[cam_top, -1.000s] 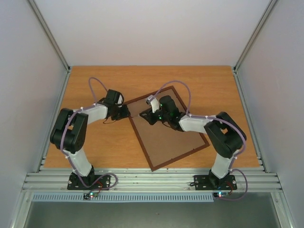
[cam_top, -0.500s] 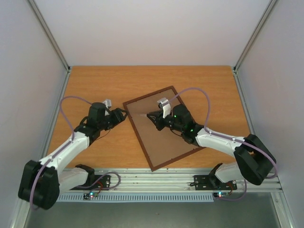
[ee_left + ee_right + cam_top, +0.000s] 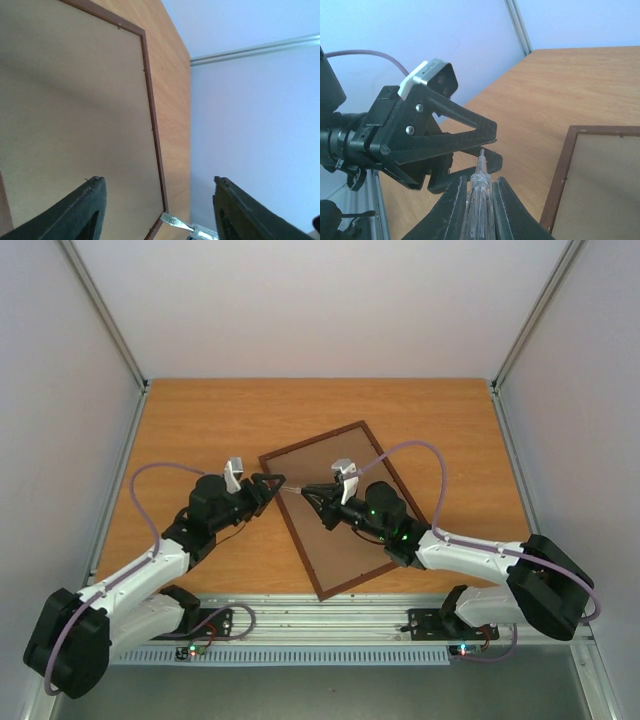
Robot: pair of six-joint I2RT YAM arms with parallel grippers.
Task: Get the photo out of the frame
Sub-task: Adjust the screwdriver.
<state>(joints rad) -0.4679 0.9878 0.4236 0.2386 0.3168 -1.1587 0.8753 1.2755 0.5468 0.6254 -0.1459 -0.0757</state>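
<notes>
The frame [image 3: 335, 555] lies face down on the table, its plain brown back up, so the photo is hidden. My right gripper [image 3: 318, 496] is shut on a clear-handled flat screwdriver [image 3: 480, 200]. The blade [image 3: 298, 490] points left, toward the frame's left edge. My left gripper [image 3: 272, 486] faces it, open, with the blade tip [image 3: 175, 222] low in the gap between its fingers and touching neither. The left wrist view shows the frame's back [image 3: 75, 100] and its thin reddish rim [image 3: 150, 110]. In the right wrist view the left gripper [image 3: 497, 146] hangs just beyond the blade, beside the frame's corner [image 3: 560, 175].
The wooden table [image 3: 200, 430] is fenced by grey walls and aluminium rails [image 3: 110, 490] on the left, right and back. Both arm bases [image 3: 190, 620] sit on the metal strip at the near edge. Cables loop above each forearm.
Both arms have lifted their grippers. The left gripper opened and moved in toward the screwdriver tip. The right gripper carried the screwdriver higher.
</notes>
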